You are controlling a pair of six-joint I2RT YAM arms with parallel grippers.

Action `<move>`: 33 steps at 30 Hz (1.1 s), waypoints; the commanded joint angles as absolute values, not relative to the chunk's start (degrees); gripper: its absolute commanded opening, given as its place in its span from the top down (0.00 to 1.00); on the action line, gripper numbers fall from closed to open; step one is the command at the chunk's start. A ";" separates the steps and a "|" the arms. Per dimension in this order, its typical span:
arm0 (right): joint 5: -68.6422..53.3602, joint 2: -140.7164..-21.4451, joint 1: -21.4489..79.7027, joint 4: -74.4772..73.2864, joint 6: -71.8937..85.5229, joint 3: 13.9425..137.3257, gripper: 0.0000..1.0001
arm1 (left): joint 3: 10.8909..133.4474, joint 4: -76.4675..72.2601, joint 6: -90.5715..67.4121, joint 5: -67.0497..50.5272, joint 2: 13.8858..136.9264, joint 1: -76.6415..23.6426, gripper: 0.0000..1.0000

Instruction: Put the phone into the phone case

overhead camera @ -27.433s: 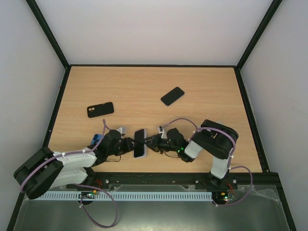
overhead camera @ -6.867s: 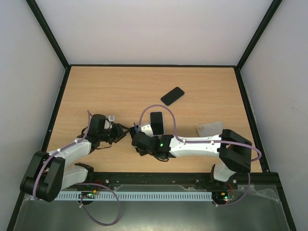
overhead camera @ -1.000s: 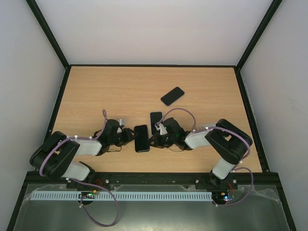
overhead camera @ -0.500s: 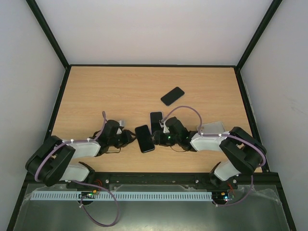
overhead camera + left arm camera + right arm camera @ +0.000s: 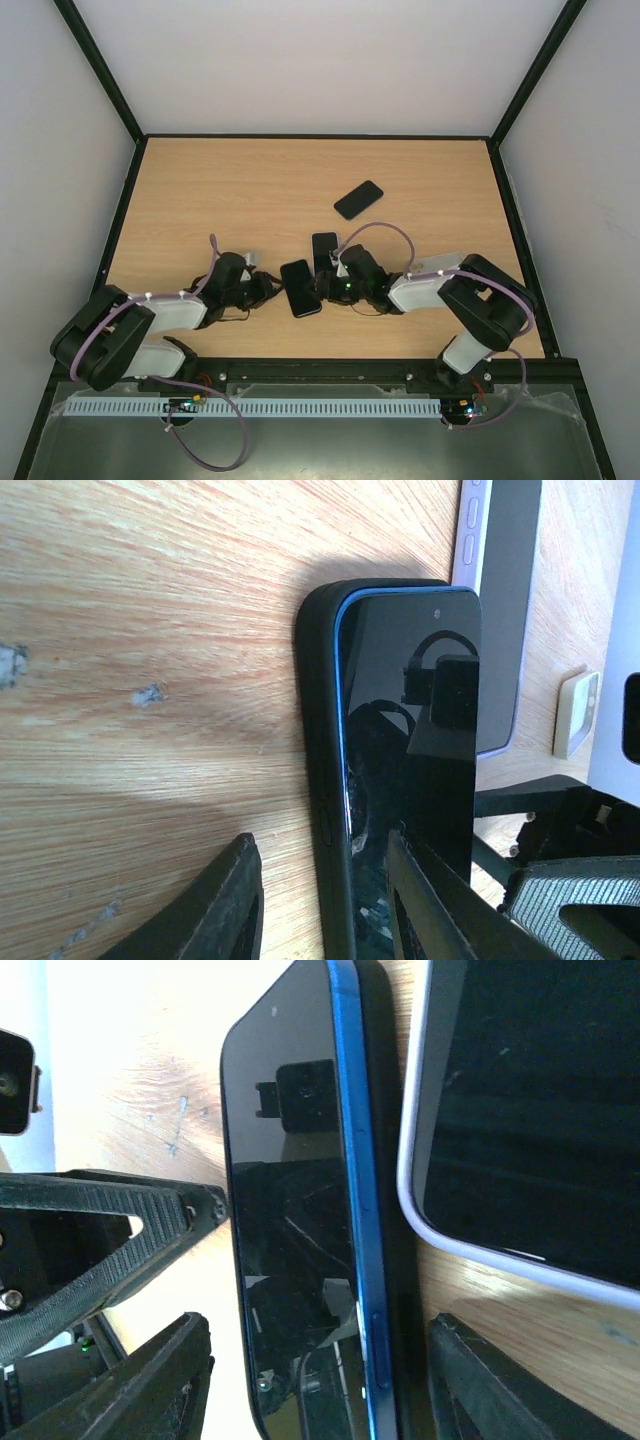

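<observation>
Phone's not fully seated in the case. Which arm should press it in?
Right, probably. The right gripper is open astride the phone, whose blue edge stands proud of the case; the left gripper, open, sits at the opposite side.

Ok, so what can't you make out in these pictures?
- Phone: one end cut off at the bottom edge in both wrist views, so its seating in the case is unclear.
- Right jaws' grip on it: contact cut off, right wrist view.
- Top view: jaws and fit too small.

Left arm [image 5: 165, 310] and right arm [image 5: 425, 290] — black joint housings, white link covers. Lilac cables [image 5: 383, 227] run alongside. Jaws — black, ribbed. Green LED [image 5: 346, 288] lit on right wrist.
</observation>
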State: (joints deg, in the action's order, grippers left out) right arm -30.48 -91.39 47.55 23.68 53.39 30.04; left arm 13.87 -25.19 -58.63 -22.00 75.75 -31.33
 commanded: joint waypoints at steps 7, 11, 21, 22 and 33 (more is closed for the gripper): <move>-34.41 -95.28 48.16 35.67 61.14 28.28 0.40 | 10.75 -31.88 -61.69 -24.43 79.59 -32.19 0.71; -34.98 -95.16 48.16 39.99 64.26 28.14 0.40 | 10.53 -33.58 -63.02 -24.71 80.87 -33.77 0.78; -36.65 -94.00 48.15 52.47 72.22 24.70 0.40 | 8.81 -34.14 -64.95 -23.72 79.55 -35.07 0.79; -36.87 -93.76 48.16 53.14 72.74 24.48 0.40 | 8.65 -33.94 -64.91 -23.40 79.22 -35.07 0.78; -37.05 -94.14 48.43 57.17 75.20 23.90 0.40 | 8.17 -31.57 -65.39 -20.97 77.06 -35.50 0.65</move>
